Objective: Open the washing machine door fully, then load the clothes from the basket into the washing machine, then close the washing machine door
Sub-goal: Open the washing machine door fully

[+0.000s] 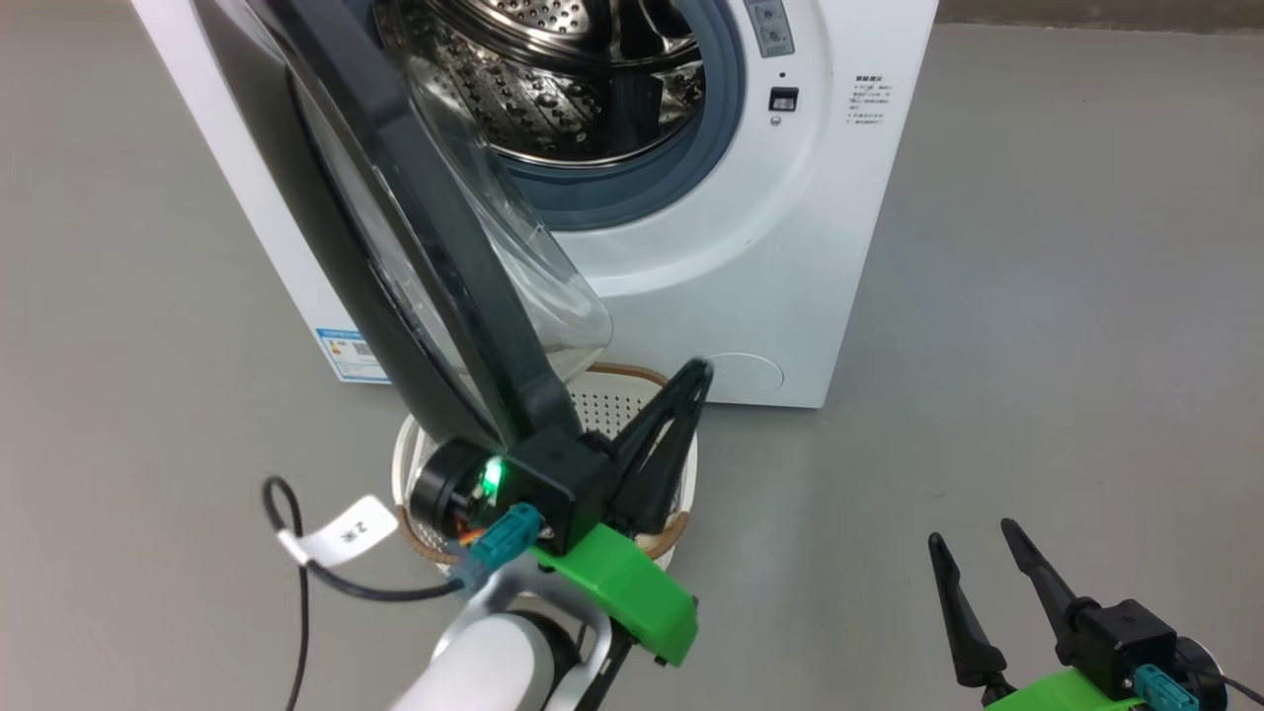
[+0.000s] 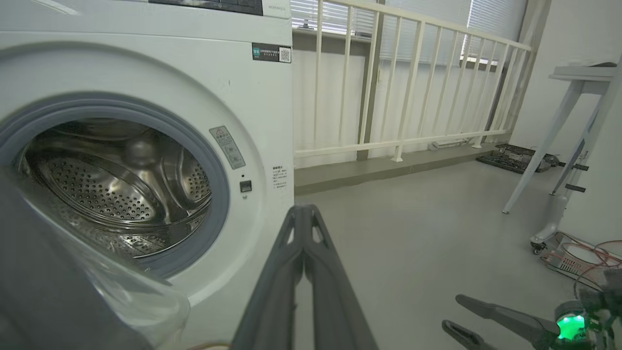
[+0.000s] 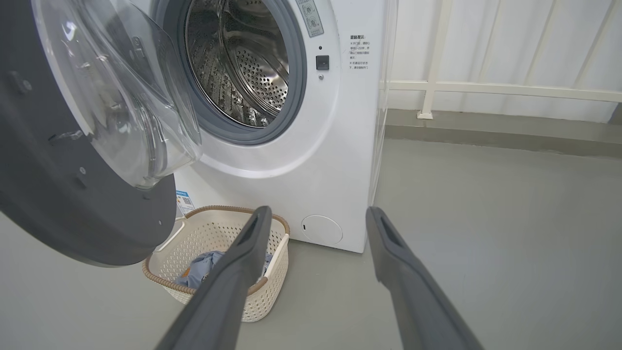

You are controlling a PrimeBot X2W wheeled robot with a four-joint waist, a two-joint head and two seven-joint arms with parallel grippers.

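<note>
Pressing its fingers together on nothing, the left gripper (image 1: 694, 377) hangs over the basket (image 1: 617, 403), tips toward 1 o'clock in the head view. The right gripper (image 1: 971, 535) stands spread wide and empty at 5 o'clock, well apart. The door (image 1: 425, 227) swings out toward 11 o'clock, its lower edge by the left gripper's body — contact unclear. Clothes (image 3: 204, 266) lie in the basket, just before the washer (image 1: 790, 247).
</note>
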